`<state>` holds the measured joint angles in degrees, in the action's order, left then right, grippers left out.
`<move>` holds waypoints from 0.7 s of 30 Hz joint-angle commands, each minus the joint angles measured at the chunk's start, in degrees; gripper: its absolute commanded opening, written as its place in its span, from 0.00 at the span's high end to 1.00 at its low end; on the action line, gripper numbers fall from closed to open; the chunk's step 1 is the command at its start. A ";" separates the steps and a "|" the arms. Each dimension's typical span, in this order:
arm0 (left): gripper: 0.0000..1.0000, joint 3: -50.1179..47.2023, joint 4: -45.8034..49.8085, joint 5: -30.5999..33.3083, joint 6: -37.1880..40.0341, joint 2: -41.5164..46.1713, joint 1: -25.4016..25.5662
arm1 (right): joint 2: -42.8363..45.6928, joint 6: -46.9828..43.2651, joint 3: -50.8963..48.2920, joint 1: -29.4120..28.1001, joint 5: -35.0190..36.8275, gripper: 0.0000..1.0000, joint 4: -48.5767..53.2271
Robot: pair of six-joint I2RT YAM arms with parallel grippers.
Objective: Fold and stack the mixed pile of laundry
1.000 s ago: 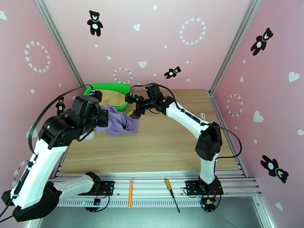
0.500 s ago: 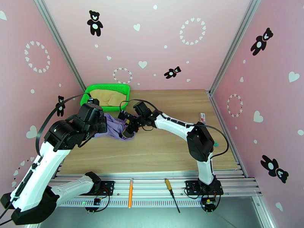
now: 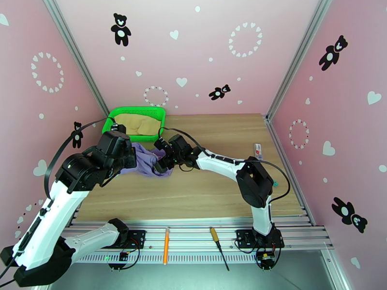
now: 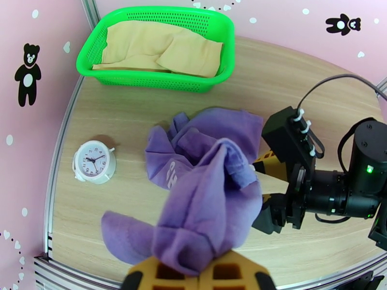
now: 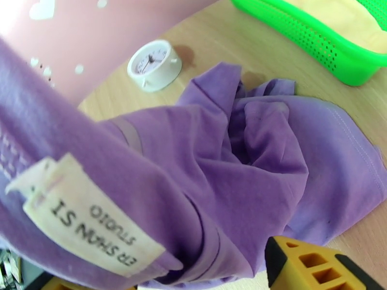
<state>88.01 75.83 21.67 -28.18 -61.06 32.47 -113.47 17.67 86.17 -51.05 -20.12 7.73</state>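
Note:
The lavender-purple shirt (image 3: pixel 147 160) lies bunched on the wooden table, in front of the green basket. One end of it is lifted into my left gripper (image 4: pixel 196 274), whose yellow fingers are shut on the cloth (image 4: pixel 213 189). My right gripper (image 3: pixel 162 165) sits at the shirt's right edge. Its fingers (image 5: pixel 309 262) are spread wide and open, with purple folds (image 5: pixel 232 155) and a white label draped between them. The tan-beige garment (image 4: pixel 159 49) lies flat inside the basket (image 4: pixel 155 83).
A white alarm clock (image 4: pixel 94 163) stands on the table left of the shirt, near the pink wall. A small white object (image 3: pixel 258 151) lies at the table's right side. An orange pen (image 3: pixel 165 245) and a screwdriver (image 3: pixel 217 247) rest on the front rail.
My right gripper has moved from beside the basket toward the near left, along the shirt's edge. The left arm has shifted slightly and the shirt is bunched tighter.

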 commanded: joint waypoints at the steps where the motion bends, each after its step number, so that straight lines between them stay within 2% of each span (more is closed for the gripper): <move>1: 1.00 -0.09 -0.95 0.83 -0.12 1.09 0.34 | 0.46 4.10 0.36 -0.46 0.70 0.44 -2.01; 7: 1.00 0.77 -1.00 1.89 -0.03 1.37 0.36 | 1.64 1.79 2.79 -0.37 1.81 1.00 4.92; 11: 1.00 4.42 -0.13 4.88 0.86 0.73 0.32 | 6.00 -3.04 4.64 -0.28 4.53 1.00 11.36; 16: 1.00 14.76 -0.25 10.46 5.81 -2.52 0.40 | 15.58 -13.38 10.08 -0.28 6.68 1.00 23.68; 21: 1.00 28.70 -1.58 13.53 14.06 -8.13 0.34 | 23.34 -20.40 18.14 -0.46 -0.65 1.00 35.57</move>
<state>111.20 76.18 30.76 -20.53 -67.02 32.47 -95.98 3.68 99.50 -51.03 -16.40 33.74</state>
